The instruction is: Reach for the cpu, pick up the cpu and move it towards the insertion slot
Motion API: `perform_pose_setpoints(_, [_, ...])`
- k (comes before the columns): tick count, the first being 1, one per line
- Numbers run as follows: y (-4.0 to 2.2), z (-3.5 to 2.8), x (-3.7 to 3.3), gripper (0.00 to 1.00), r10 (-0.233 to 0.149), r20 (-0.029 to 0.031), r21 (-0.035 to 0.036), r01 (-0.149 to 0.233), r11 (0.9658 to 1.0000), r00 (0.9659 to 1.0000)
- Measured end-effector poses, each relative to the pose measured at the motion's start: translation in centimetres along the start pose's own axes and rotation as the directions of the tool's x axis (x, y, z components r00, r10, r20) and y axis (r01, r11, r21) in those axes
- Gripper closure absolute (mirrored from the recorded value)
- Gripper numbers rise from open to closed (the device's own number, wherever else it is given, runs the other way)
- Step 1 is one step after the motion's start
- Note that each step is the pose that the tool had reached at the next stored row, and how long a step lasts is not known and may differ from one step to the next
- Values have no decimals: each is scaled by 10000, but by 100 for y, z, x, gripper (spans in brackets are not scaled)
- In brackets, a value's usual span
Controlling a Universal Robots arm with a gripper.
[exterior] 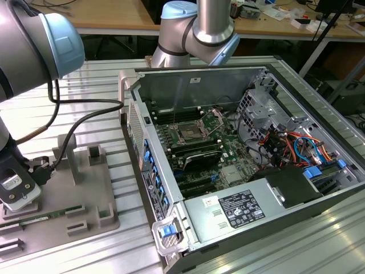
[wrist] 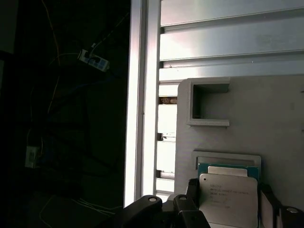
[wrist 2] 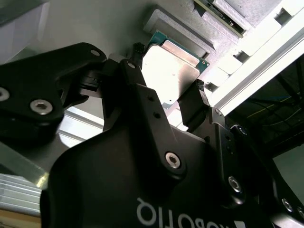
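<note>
1. A table [exterior: 97, 80] of pale ribbed aluminium slats, matt, carried everything listed below.
2. A computer case [exterior: 194, 74], an open rectangular box of grey sheet metal, lay on its side on the exterior view's right. Inside were a green circuit board [exterior: 228, 154] and bundled red, blue and orange cables [exterior: 291, 145].
3. An arm [exterior: 34, 40] of smooth grey tubular joints with light-blue caps bent down over the exterior view's left. Its wrist was low above the fixture plate.
4. A fixture plate [exterior: 74, 200], a flat matt-grey slab with blocky upright holders, lay on the table beside the computer case.
5. The gripper [wrist 2: 168, 69] was black and angular, its links pinned with hex screws. In both wrist views its two fingers [wrist 2: 194, 109] were closed against opposite edges of the cpu.
6. The insertion slot [exterior: 188, 134] was a square dark socket with a shiny metal frame and thin wire levers. It was set in the green circuit board, well apart from the gripper.
7. The cpu [wrist 2: 173, 71] was a flat square with a silvery-white stepped metal top and a thin green rim. It sat between the fingers over the fixture plate, one edge just beside a ridged grey bracket [wrist 2: 175, 28]. Whether it rested there or hung clear could not be told.
</note>
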State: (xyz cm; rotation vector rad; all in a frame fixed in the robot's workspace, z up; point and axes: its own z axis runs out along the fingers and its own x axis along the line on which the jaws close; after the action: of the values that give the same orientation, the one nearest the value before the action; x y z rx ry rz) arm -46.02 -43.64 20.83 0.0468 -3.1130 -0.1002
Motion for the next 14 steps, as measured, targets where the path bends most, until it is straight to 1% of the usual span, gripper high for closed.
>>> perform_pose_setpoints(4, [2,-27,0,45,0,3,-2,0,10000,10000])
perform_pose_setpoints(7, [2,-29,1,45,0,2,-1,0,10000,10000])
perform_pose_setpoints(10, [3,-44,1,45,0,1,-1,0,10000,10000])
perform_pose_setpoints(14, [5,-76,2,45,-1,2,-1,1,10000,10000])
